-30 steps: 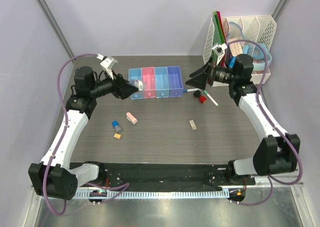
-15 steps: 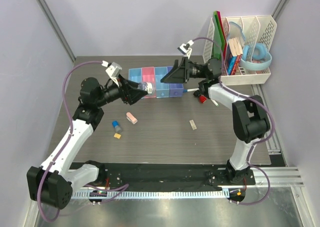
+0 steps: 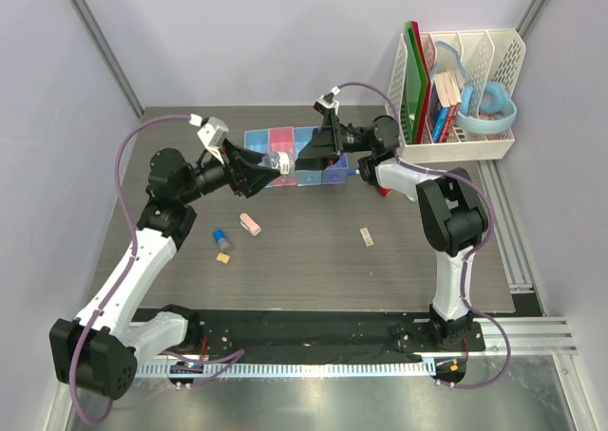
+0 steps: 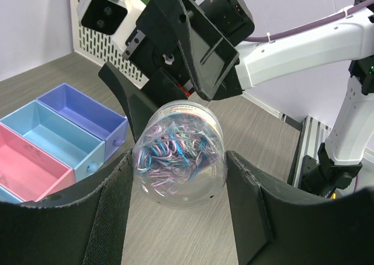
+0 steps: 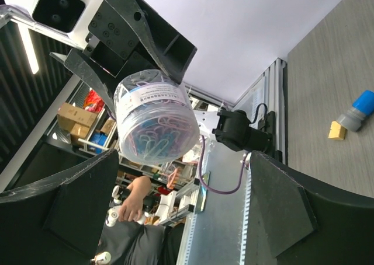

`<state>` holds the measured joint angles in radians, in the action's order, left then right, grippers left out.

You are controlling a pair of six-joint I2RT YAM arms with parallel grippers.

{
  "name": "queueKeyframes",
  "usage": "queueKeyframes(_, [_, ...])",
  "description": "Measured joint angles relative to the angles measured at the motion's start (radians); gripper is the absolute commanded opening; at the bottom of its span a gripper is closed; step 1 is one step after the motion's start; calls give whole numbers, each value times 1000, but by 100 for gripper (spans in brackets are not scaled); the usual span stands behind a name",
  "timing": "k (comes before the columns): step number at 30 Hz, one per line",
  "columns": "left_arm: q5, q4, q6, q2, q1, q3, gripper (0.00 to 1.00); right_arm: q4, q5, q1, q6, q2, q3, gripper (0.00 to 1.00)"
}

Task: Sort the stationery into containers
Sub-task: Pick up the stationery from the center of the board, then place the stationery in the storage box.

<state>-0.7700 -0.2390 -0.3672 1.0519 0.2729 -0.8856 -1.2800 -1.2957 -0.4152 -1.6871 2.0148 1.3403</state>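
Observation:
My left gripper (image 3: 269,165) is shut on a clear jar of coloured paper clips (image 3: 279,162), lifted over the containers (image 3: 255,146), a joined row of blue, pink and violet bins. In the left wrist view the jar (image 4: 181,142) sits between my fingertips. My right gripper (image 3: 302,158) faces it, open, its fingertips just short of the jar's far end (image 5: 153,119). On the table lie a pink eraser (image 3: 250,223), a blue-capped cylinder (image 3: 221,236), a yellow piece (image 3: 224,257), a beige eraser (image 3: 366,236) and a red piece (image 3: 384,190).
A tall white perforated file rack (image 3: 475,51) stands at the back right with books, green boards (image 3: 412,70) and a light-blue ring (image 3: 492,108). The right arm stretches across the table in front of it.
The right arm has swung left from the file rack to the containers and now faces the jar. The left gripper has carried the jar a little to the right.

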Motion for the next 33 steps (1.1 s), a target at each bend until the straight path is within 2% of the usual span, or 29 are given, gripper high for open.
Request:
queueKeyframes(6, [-9, -12, 4, 0, 0, 13, 0, -15, 0, -47, -44, 0, 10, 99])
queueKeyframes(17, [-13, -20, 8, 0, 0, 25, 0, -22, -9, -118, -55, -19, 10, 86])
queueKeyframes(33, [-39, -50, 30, -13, 3, 35, 0, -22, -28, -109, -51, -52, 10, 87])
